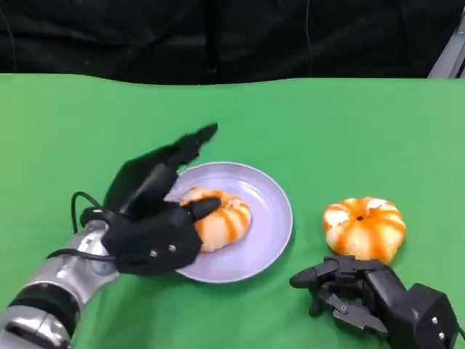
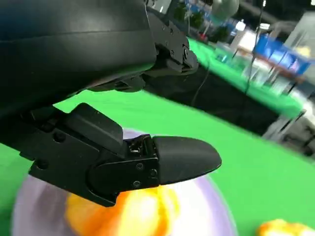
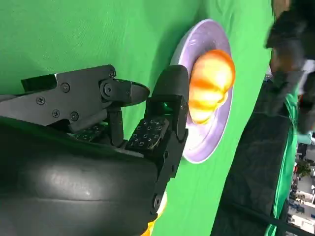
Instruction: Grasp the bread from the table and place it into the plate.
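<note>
Over on the left, the left hand (image 1: 149,233) hangs above the near-left edge of the lilac plate (image 1: 272,211), fingers spread wide, one tip (image 1: 205,206) at most grazing the bread (image 1: 218,218), which lies on the plate. Looks like one bun is delivered! Further right, a second bread (image 1: 364,227) sits on the green table (image 1: 349,131), ungrasped, with the right hand (image 1: 349,291) just near of it, fingers drawn together, holding nothing.

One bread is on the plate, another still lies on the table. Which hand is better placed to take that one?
Probably the right hand: it rests just in front of the bread on the table. The left hand is over the plate.
</note>
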Robot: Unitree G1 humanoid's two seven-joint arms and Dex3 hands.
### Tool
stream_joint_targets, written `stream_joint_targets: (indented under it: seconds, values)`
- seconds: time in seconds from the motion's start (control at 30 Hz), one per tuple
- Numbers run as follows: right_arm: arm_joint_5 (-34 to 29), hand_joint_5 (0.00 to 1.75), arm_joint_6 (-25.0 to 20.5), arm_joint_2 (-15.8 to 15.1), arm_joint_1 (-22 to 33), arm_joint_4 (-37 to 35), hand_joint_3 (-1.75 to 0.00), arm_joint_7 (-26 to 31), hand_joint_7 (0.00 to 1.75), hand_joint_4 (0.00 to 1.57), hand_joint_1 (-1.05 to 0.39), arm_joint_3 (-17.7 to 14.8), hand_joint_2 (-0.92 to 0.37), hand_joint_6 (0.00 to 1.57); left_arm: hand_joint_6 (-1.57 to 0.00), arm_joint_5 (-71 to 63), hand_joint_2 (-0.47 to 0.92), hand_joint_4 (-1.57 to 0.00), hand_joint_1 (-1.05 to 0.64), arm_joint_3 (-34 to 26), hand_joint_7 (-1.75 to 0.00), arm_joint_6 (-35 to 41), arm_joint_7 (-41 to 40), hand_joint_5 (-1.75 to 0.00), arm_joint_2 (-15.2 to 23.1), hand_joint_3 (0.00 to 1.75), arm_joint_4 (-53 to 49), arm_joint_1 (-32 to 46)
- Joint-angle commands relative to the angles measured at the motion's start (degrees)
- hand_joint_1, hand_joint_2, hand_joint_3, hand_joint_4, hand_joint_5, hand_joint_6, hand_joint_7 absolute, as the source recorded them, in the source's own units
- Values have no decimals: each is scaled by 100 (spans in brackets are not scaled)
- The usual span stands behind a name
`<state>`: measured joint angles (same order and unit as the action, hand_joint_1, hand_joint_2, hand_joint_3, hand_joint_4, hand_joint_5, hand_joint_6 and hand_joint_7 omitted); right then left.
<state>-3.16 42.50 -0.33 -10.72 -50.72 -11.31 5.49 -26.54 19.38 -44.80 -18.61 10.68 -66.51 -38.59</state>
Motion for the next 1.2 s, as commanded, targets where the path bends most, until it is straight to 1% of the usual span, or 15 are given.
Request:
stream_joint_targets:
  seconds: [0.03, 0.13, 0.23, 0.37, 0.5, 0.53, 0.57, 0.63, 0.7, 0.83, 1.2]
  values:
    - [-51, 126, -89, -61, 67, -123, -36, -41, 43, 80, -2, 6, -92, 108, -21, 624, 92, -34, -102, -463, -1, -480, 478, -2, 127, 83, 367, 367]
    - [-59, 126, -102, -62, 60, -137, -36, -36, 42, 79, -2, 8, -92, 108, -22, 935, 92, -35, -100, -721, -1, -683, 723, -2, 165, 81, 579, 543]
    - [-83, 126, -94, -68, 56, -137, -36, -16, 42, 79, -2, 18, -92, 108, -23, 1416, 92, -36, -98, -1028, -1, -850, 1178, -2, 173, 75, 715, 688]
    - [-89, 126, -82, -76, 50, -141, -36, -16, 42, 79, -1, 21, -92, 108, -23, 1680, 92, -37, -93, -1271, -1, -857, 1478, -1, 190, 73, 925, 834]
    - [-89, 125, -72, -76, 47, -148, -36, -17, 41, 79, -1, 21, -92, 108, -24, 1700, 92, -38, -92, -1393, -1, -815, 1619, -1, 158, 72, 1016, 883]
    - [-87, 125, -82, -77, 46, -150, -36, -18, 41, 79, -1, 20, -92, 109, -24, 1961, 92, -38, -92, -1543, -1, -842, 1773, -1, 114, 72, 1002, 966]
    - [-86, 125, -90, -77, 45, -153, -36, -19, 41, 79, -1, 19, -92, 108, -29, 2166, 92, -45, -86, -1660, -2, -861, 1903, -4, 80, 67, 993, 1029]
    - [-92, 125, -91, -80, 41, -159, -36, -15, 41, 79, -2, 21, -92, 109, -32, 2464, 92, -49, -82, -1831, -3, -882, 2138, -5, 27, 65, 984, 1115]
    - [-102, 126, -83, -83, 37, -166, -36, -8, 41, 80, -2, 25, -92, 109, -33, 2591, 92, -52, -79, -1914, -3, -881, 2298, -5, -1, 62, 987, 1144]
    - [-103, 126, -76, -84, 34, -174, -35, -5, 40, 80, -2, 27, -92, 109, -34, 2654, 92, -53, -78, -2003, -2, -873, 2452, -4, -30, 61, 1000, 1156]
    - [-102, 127, -71, -84, 32, -179, -35, -4, 40, 79, -2, 28, -92, 109, -34, 2621, 92, -53, -78, -2122, -2, -871, 2554, -3, -70, 61, 1003, 1155]
